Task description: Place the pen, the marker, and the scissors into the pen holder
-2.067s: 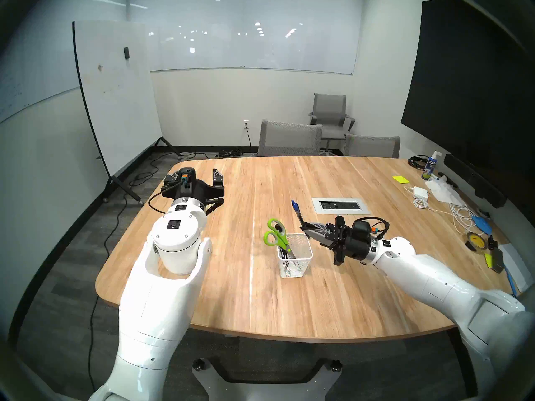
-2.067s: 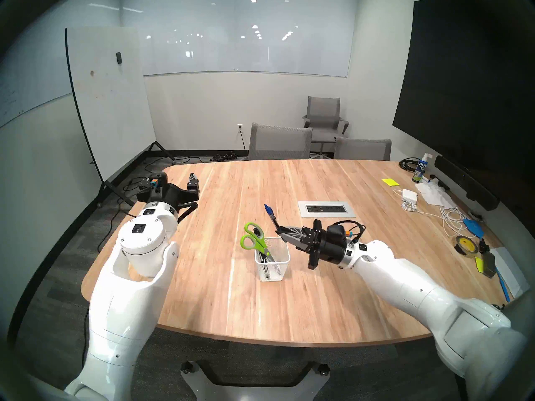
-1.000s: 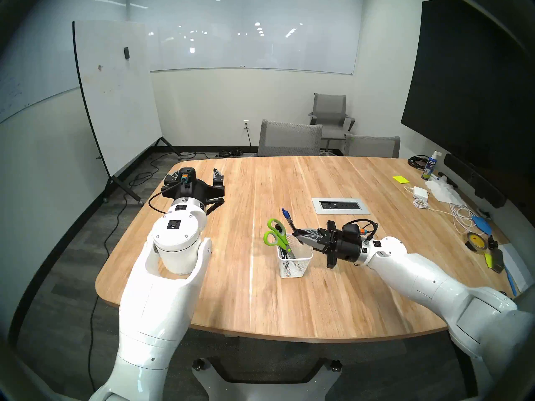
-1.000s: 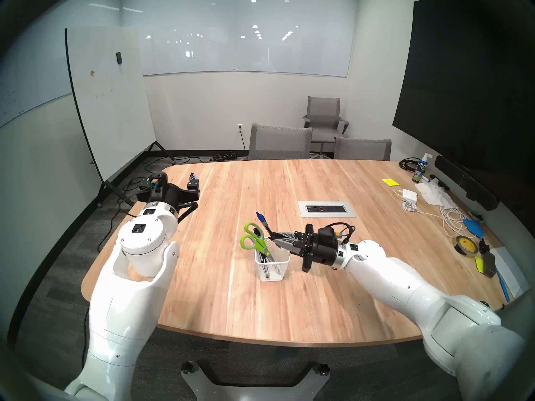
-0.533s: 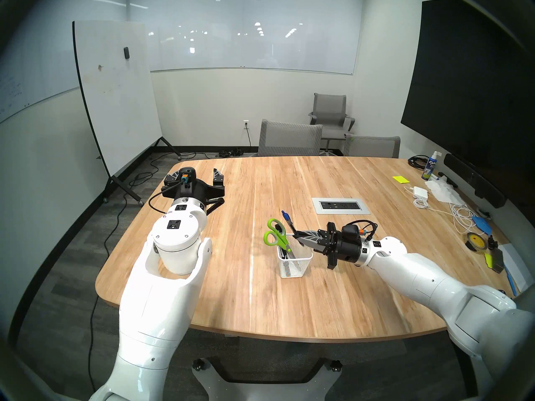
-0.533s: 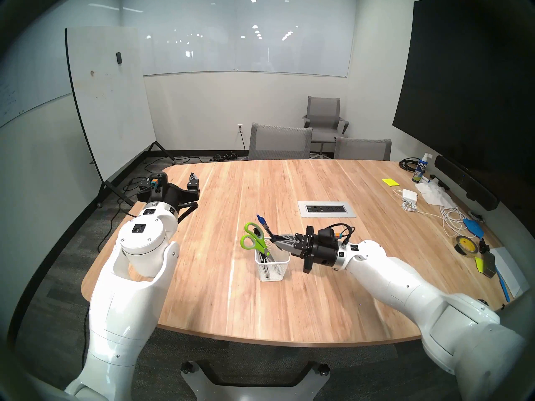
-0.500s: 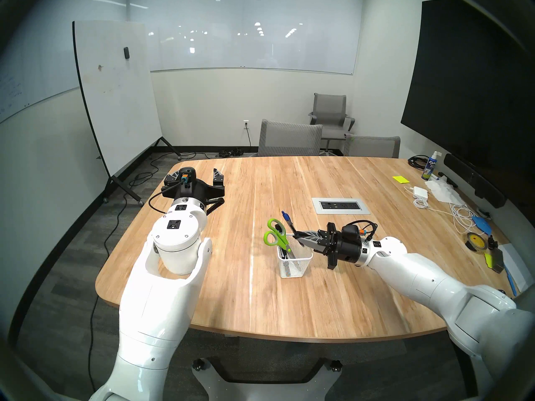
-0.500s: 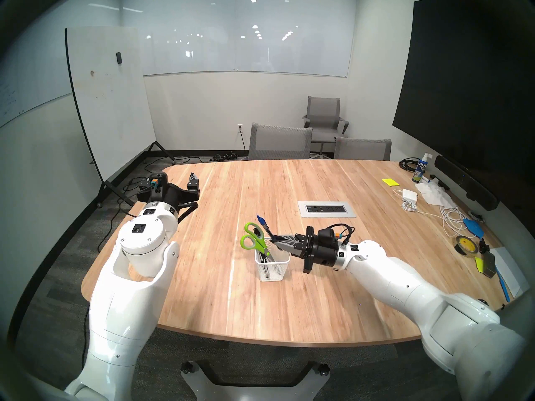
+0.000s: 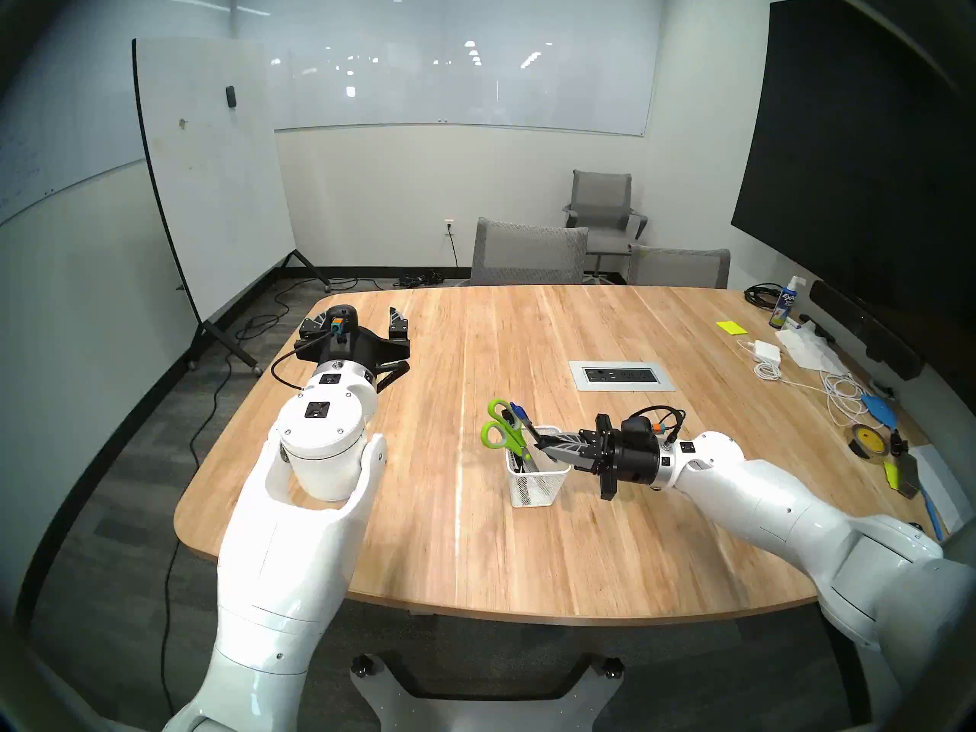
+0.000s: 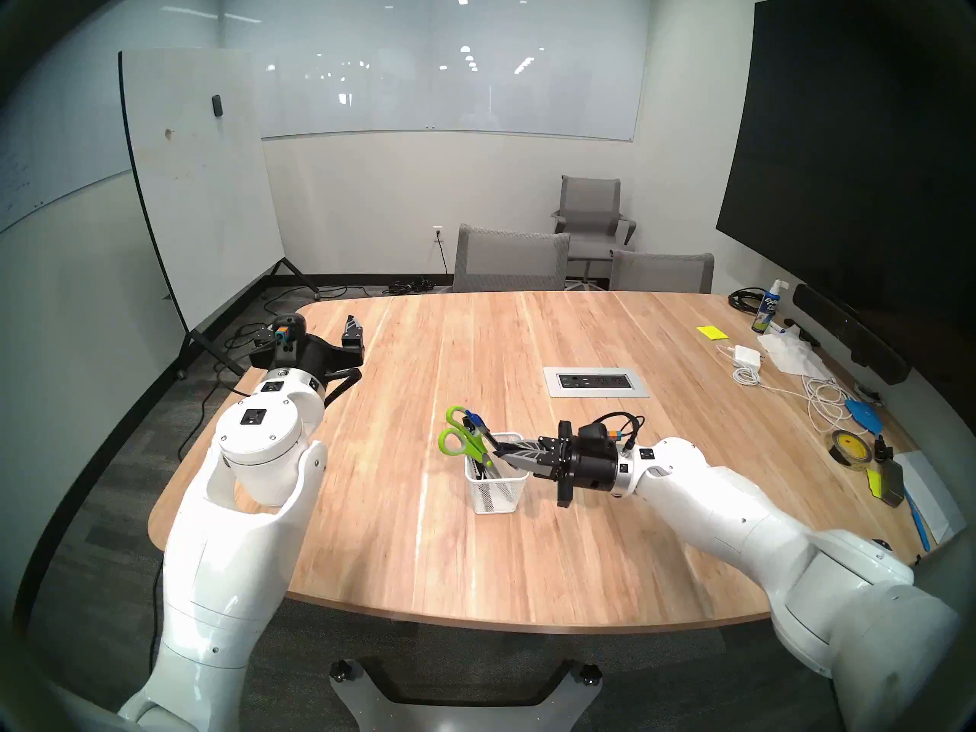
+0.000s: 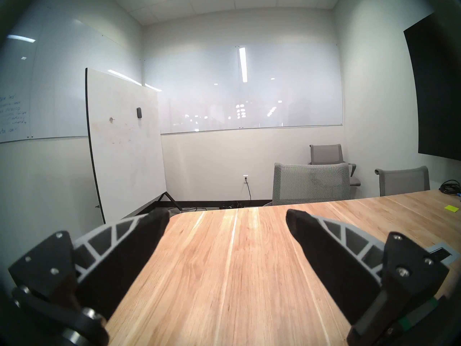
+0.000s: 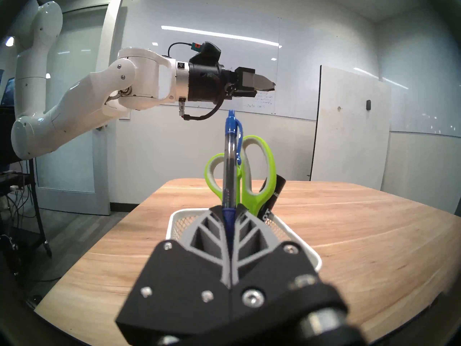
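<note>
The right gripper (image 12: 230, 213) is clamped on one blue ballpoint pen (image 12: 230, 163), gripping its lower barrel just above the rim of the white wire-mesh pen holder (image 12: 174, 219). The pen stands nearly upright, cap end up, its tip hidden behind the fingers, probably already inside the cup. One pair of green-handled scissors (image 9: 499, 431) stands in the holder with its blades down, and one black marker (image 12: 270, 200) leans beside it. The pen looks light, stiff and smooth, so it may slip or pivot in a pinch; the grip section near the tip seems the surest hold. The holder looks light and could tip if nudged. The left gripper (image 11: 227, 219) hangs wide open and empty over the wooden table (image 9: 528, 546), well apart from the holder.
</note>
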`<state>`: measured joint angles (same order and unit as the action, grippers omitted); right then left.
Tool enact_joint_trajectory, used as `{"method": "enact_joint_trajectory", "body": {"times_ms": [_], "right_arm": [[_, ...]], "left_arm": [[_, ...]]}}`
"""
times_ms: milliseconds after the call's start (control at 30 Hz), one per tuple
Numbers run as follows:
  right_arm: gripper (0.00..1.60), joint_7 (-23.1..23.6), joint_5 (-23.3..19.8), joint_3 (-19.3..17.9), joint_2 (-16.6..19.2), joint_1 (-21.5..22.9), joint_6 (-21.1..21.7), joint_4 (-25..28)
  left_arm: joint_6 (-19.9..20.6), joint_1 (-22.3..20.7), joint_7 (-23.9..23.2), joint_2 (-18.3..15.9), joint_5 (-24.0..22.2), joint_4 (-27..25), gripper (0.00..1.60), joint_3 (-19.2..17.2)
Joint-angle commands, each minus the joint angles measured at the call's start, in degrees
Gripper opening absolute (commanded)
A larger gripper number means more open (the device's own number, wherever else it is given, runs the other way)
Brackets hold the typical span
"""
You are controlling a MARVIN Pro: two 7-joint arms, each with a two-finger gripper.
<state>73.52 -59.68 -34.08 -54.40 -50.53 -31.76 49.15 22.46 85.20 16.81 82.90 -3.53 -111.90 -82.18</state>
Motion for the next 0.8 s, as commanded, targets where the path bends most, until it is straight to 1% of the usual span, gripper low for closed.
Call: {"method": "enact_joint_trajectory", "body": {"times_ms": [0,167,233,300,333,367,400,467,500,533,567,600,633,767], "right_arm": [[0.00,5.16,0.55,0.37,0.39,2.62,-0.03,-0.47],[0.00,4.49,3.67,2.07,1.06,4.09,-0.09,-0.51],[0.00,4.71,3.59,2.11,1.08,4.18,-0.11,-0.60],[0.00,4.56,4.37,2.53,1.36,4.54,-0.39,-0.34],[0.60,4.60,4.35,2.58,1.40,4.60,-0.38,-0.28],[0.68,4.66,4.25,2.58,1.49,4.69,-0.33,-0.12],[0.53,4.59,4.24,2.60,1.59,4.76,-0.34,0.08],[0.56,4.31,4.20,2.59,1.62,4.91,-0.52,0.39],[0.53,4.24,4.55,2.78,1.75,5.14,-0.58,0.74],[0.72,3.59,4.64,2.72,1.67,5.03,-1.02,0.90],[1.47,3.38,4.66,2.81,1.59,5.15,-0.85,1.00],[1.60,3.10,4.66,2.78,1.56,5.22,-0.95,1.19],[1.60,2.28,4.49,2.56,1.48,5.14,-1.18,1.37],[1.60,1.58,4.92,2.61,1.55,5.86,-1.13,2.30]], "left_arm": [[-0.40,-0.54,-0.09,0.10,-0.07,-1.47,1.60,0.02],[-0.40,-0.54,-0.10,0.11,-0.06,-1.47,1.60,0.01],[-0.40,-0.53,-0.11,0.11,-0.06,-1.47,1.60,0.01],[-0.40,-0.53,-0.11,0.12,-0.06,-1.47,1.60,0.01],[-0.40,-0.53,-0.11,0.12,-0.05,-1.47,1.60,0.01],[-0.40,-0.53,-0.12,0.12,-0.05,-1.48,1.60,0.00],[-0.40,-0.53,-0.12,0.12,-0.05,-1.48,1.60,0.00],[-0.40,-0.53,-0.12,0.13,-0.05,-1.48,1.60,0.00],[-0.40,-0.53,-0.12,0.13,-0.05,-1.47,1.60,0.00],[-0.40,-0.53,-0.13,0.13,-0.04,-1.48,1.60,0.00],[-0.40,-0.53,-0.13,0.13,-0.04,-1.48,1.60,0.00],[-0.40,-0.53,-0.13,0.13,-0.04,-1.48,1.60,0.00],[-0.40,-0.53,-0.13,0.14,-0.04,-1.48,1.60,-0.01],[-0.40,-0.53,-0.14,0.15,-0.02,-1.47,1.60,-0.01]]}}
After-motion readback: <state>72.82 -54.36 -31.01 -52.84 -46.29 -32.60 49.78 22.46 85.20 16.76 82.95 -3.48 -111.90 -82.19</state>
